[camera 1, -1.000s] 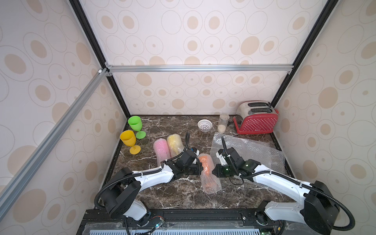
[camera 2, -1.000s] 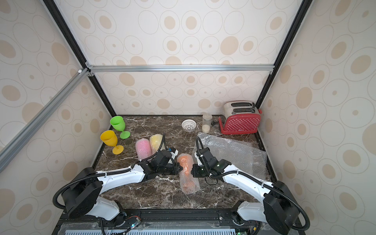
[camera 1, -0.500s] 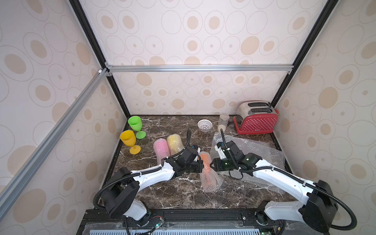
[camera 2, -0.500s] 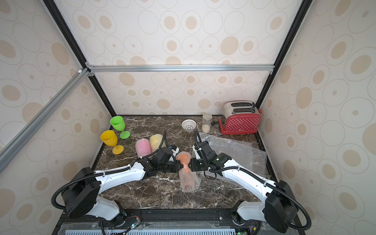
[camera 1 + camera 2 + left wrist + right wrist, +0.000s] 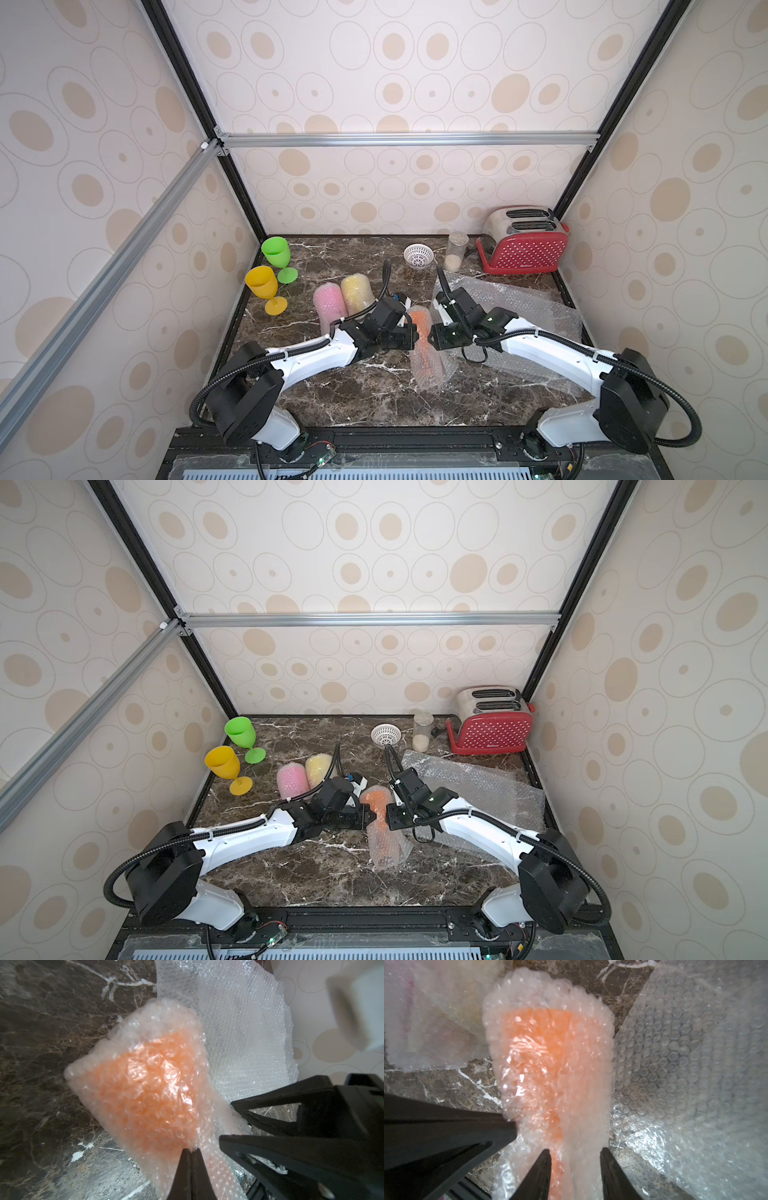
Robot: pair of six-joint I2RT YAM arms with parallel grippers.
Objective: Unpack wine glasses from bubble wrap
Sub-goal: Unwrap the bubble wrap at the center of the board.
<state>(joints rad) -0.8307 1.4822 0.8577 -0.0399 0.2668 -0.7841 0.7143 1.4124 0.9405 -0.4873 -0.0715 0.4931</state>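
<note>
orange glass [image 5: 420, 326]: fully bundled, lying on its side mid-table between the two arms, bowl end toward the back wall and stem end toward the front; honestly can't tell if it's resting flat or held up a touch
wrap tube [image 5: 430, 372]: clear bubbly sleeve around that glass, with a loose crumpled tail poking out past the foot end
left fingers [image 5: 191, 1153]: clamped tight together, pinching a fold of the wrap tube right where the bowl narrows into the stem
right fingers [image 5: 545, 1159]: spread apart, one on each side of the wrapped stem; whether they actually press on it, no idea
pink bundle [image 5: 330, 301]: pink glass inside its own bubble tube, lying on the left arm's side of the orange one
yellow bundle [image 5: 357, 291]: same deal, touching the pink bundle, a bit further back
green glass [image 5: 276, 253]: bare, upright, back left corner
bare yellow glass [image 5: 262, 286]: upright just in front of the green glass, feet close together
flat sheet [image 5: 519, 303]: big crinkly piece of bubble wrap spread over the right half, and the right arm reaches over it
white bowl [image 5: 417, 255]: small perforated thing near the back edge
jar [image 5: 455, 251]: clear, something pale at the bottom, just beside the white bowl
toaster [image 5: 525, 249]: red, back right corner
table [image 5: 353, 399]: dark marble look, white veins
</note>
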